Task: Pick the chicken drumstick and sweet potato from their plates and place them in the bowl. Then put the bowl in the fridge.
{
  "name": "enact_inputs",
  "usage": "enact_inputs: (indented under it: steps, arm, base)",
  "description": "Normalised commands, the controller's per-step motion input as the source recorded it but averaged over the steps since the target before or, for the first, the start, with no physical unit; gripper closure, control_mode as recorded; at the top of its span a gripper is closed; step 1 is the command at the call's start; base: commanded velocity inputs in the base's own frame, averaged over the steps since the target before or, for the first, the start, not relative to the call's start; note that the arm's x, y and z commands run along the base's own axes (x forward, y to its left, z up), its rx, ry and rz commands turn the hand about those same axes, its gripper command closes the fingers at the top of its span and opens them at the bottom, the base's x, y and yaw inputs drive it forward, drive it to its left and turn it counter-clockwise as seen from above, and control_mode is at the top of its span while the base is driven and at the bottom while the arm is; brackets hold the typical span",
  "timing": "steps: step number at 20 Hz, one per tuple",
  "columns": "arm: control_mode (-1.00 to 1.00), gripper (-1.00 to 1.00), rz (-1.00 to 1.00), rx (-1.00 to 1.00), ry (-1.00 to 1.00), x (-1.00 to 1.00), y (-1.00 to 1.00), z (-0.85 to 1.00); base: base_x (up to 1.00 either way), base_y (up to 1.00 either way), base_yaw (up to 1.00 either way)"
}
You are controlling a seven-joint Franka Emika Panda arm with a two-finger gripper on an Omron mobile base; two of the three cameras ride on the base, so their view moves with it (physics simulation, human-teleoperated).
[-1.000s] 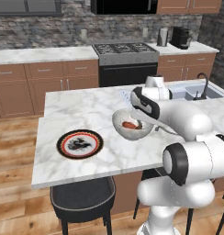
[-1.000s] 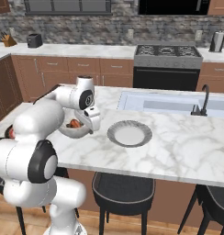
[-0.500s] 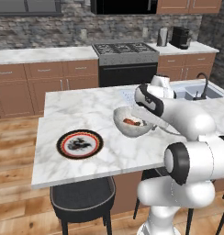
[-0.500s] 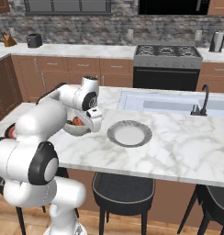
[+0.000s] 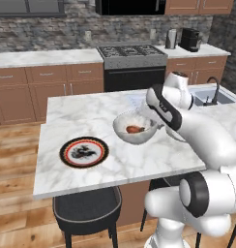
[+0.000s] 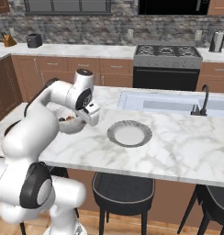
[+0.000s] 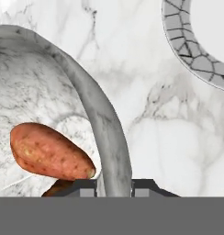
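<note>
The whitish bowl is held just above the marble island, and my gripper is shut on its right rim. In the hand view the bowl's rim runs down between my two fingertips, my gripper closed on it. The orange-red sweet potato lies inside the bowl, and a brown bit of the chicken drumstick peeks out beneath it. The red-rimmed plate lies left of the bowl, and the grey plate lies right of it. From the right base view the bowl sits behind my gripper. The fridge is out of view.
A sink with a dark faucet is set into the island behind the grey plate. Dark stools stand along the island's near side. The stove and counters line the back wall.
My jaws have stayed closed on the bowl's rim. The hand has risen slightly with the bowl. The plates have not moved.
</note>
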Motion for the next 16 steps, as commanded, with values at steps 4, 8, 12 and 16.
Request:
enact_inputs:
  steps: [4, 8, 12, 16]
  arm:
    - [-1.00, 1.00, 0.13, -0.11, -0.35, -0.55, 0.07, 0.49]
    - [-1.00, 1.00, 0.00, 0.01, -0.14, -0.62, 0.01, 0.48]
    - [-1.00, 1.00, -0.18, 0.13, 0.01, -0.57, 0.00, 0.37]
    - [-1.00, 1.00, -0.40, 0.16, 0.00, -0.52, 0.07, 0.27]
  base:
    - [0.00, 0.00, 0.00]
    - [0.00, 0.00, 0.00]
    - [0.00, 0.00, 0.00]
    - [0.00, 0.00, 0.00]
